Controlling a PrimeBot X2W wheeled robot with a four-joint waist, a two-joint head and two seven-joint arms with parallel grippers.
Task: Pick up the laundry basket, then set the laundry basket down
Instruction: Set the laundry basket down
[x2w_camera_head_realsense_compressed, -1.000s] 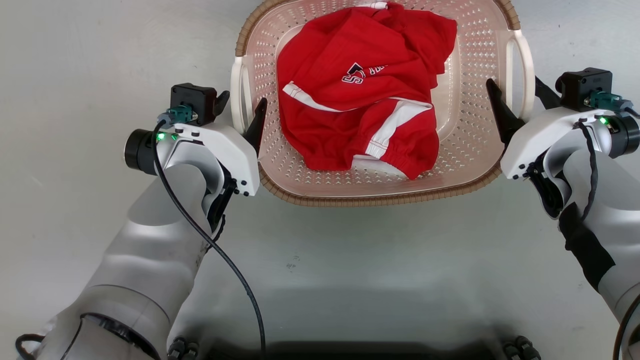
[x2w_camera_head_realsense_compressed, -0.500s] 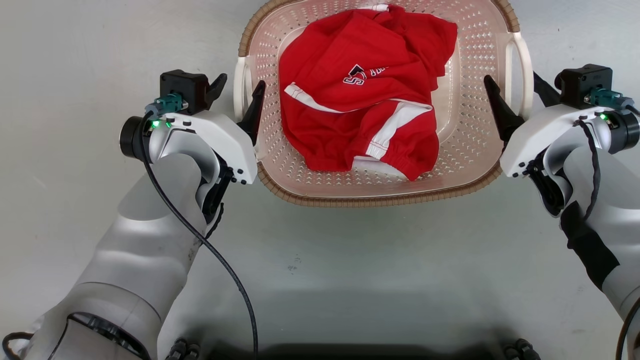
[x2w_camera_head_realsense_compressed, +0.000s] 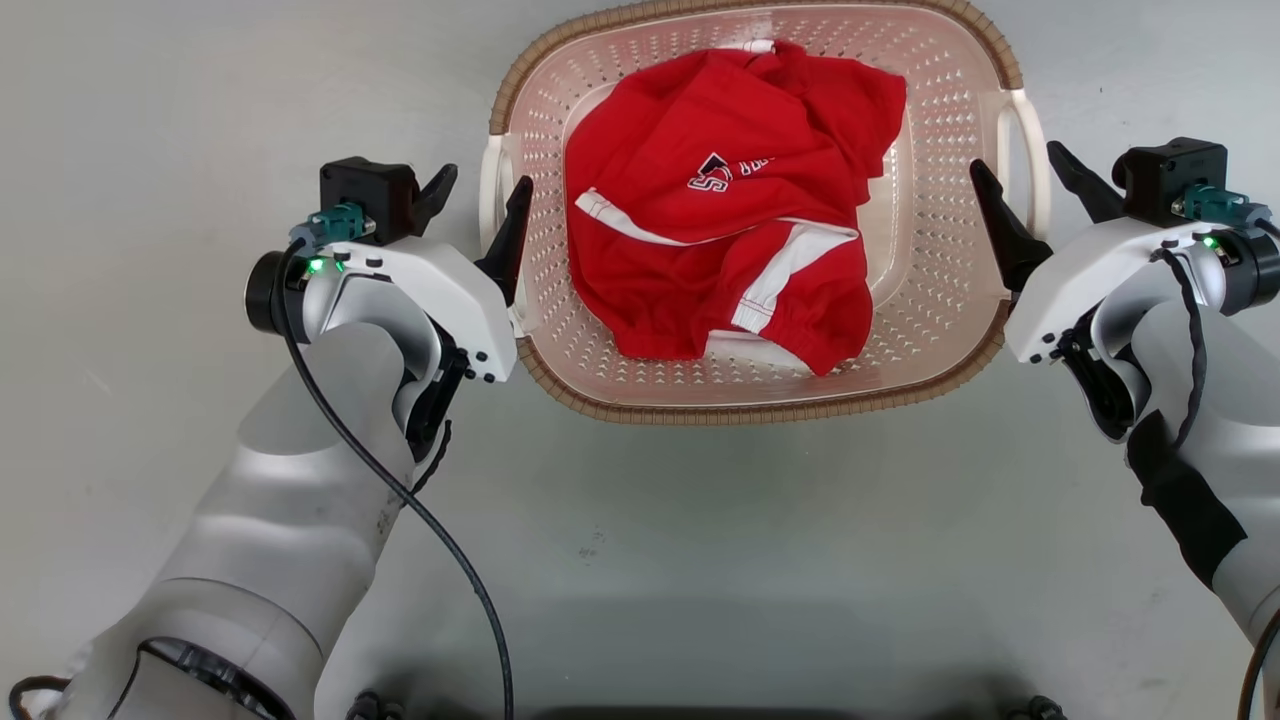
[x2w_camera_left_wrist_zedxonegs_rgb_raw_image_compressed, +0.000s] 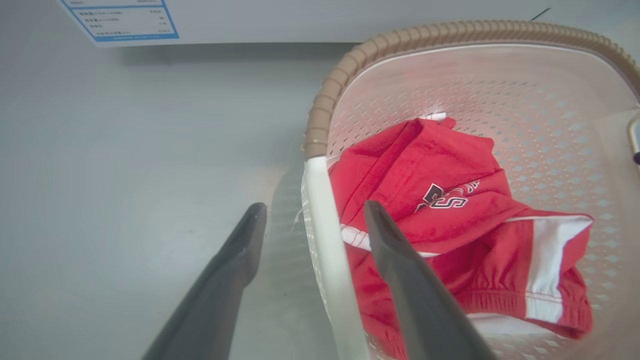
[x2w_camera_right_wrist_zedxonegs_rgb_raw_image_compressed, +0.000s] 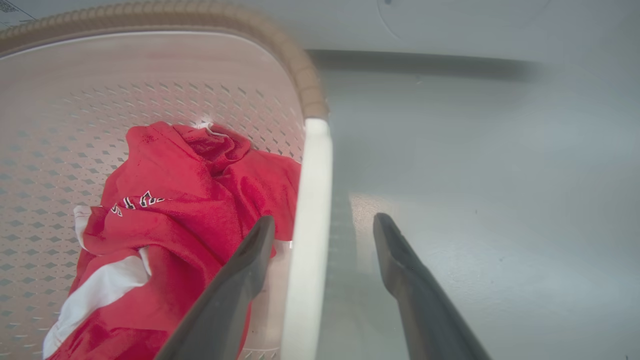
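Observation:
The laundry basket (x2w_camera_head_realsense_compressed: 740, 410) is pale pink and perforated, with a brown woven-look rim, and rests on the grey floor. A crumpled red garment (x2w_camera_head_realsense_compressed: 720, 230) lies inside it. My left gripper (x2w_camera_head_realsense_compressed: 483, 182) is open, with one finger on each side of the white left handle (x2w_camera_left_wrist_zedxonegs_rgb_raw_image_compressed: 320, 225): one outside the basket, one inside. My right gripper (x2w_camera_head_realsense_compressed: 1013, 158) is open in the same way around the white right handle (x2w_camera_right_wrist_zedxonegs_rgb_raw_image_compressed: 312, 200). In both wrist views there is a gap between the fingers and the handle. The basket rim (x2w_camera_left_wrist_zedxonegs_rgb_raw_image_compressed: 330, 90) curves away past the left gripper (x2w_camera_left_wrist_zedxonegs_rgb_raw_image_compressed: 314, 206), and the rim (x2w_camera_right_wrist_zedxonegs_rgb_raw_image_compressed: 300, 65) likewise past the right gripper (x2w_camera_right_wrist_zedxonegs_rgb_raw_image_compressed: 325, 219).
A white panel with a blue-printed label (x2w_camera_left_wrist_zedxonegs_rgb_raw_image_compressed: 125, 20) stands just beyond the basket's far side. Bare grey floor (x2w_camera_head_realsense_compressed: 700, 560) lies on both sides and between the basket and me.
The basket now sits slightly lower and smaller in the head view, with more of its far rim showing. Both grippers have stayed open around the handles, and their fingers now reach slightly farther along them.

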